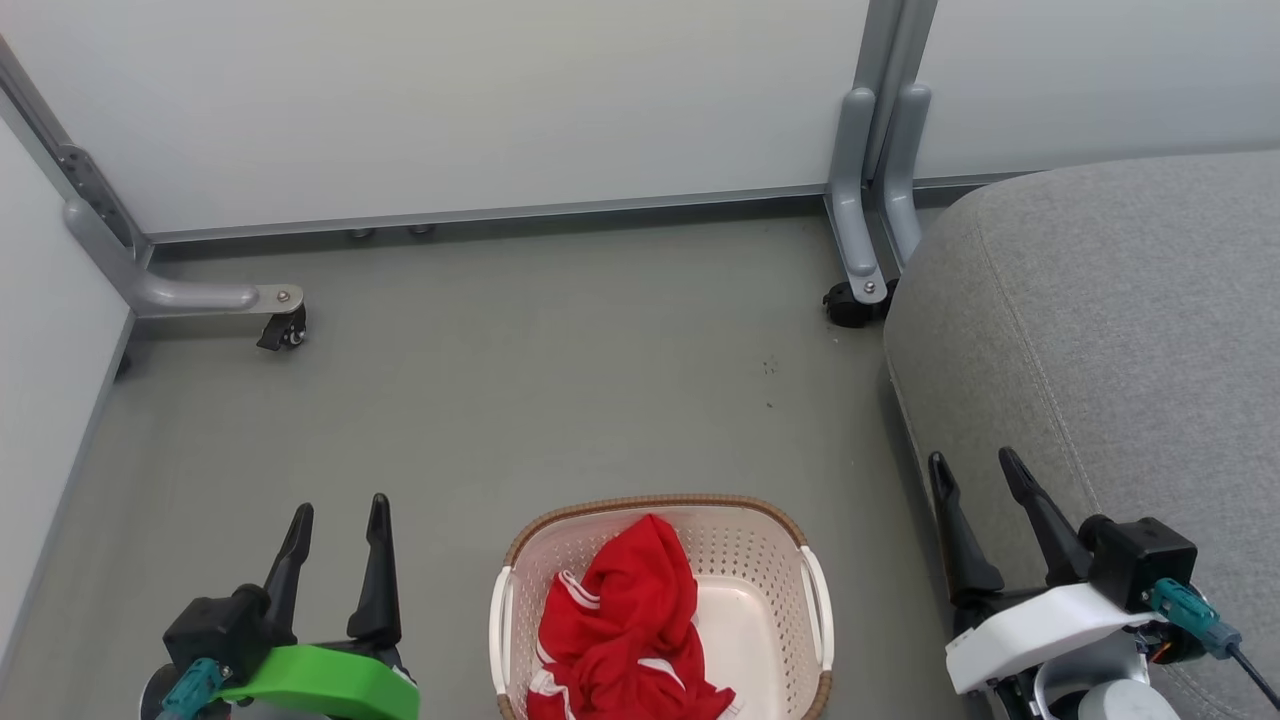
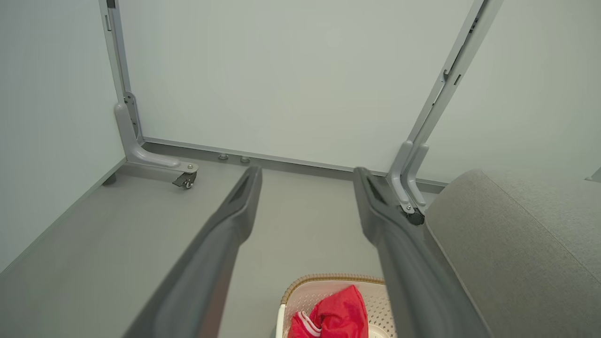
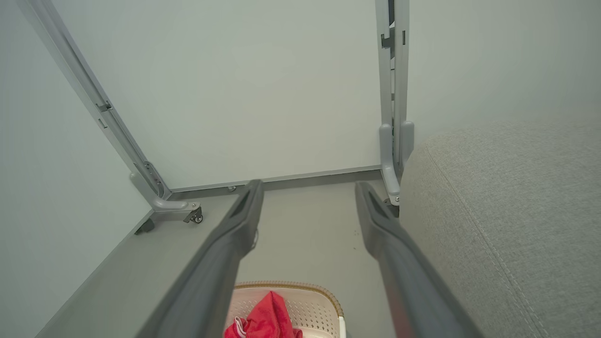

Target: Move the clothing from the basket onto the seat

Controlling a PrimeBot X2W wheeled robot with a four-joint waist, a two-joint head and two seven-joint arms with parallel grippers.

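Lying heaped in the cream-white perforated plastic basket [image 1: 745,560], near centre: bright red, white-striped fabric clothing [image 1: 620,620]. Grey woven upholstered seat [image 1: 1120,330] is standing right. Left gripper [image 1: 340,508] and right gripper [image 1: 972,460] are hovering either side, fingers spread, holding nothing. First pickup is probably pending, calling for a downward reach and a pinch on the fabric.

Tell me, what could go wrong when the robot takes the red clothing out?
1. The clothing lies bunched in the basket; one pinch may lift only part, and the rest could trail onto the floor.
2. The right claw hangs close to the seat edge and might bump it.
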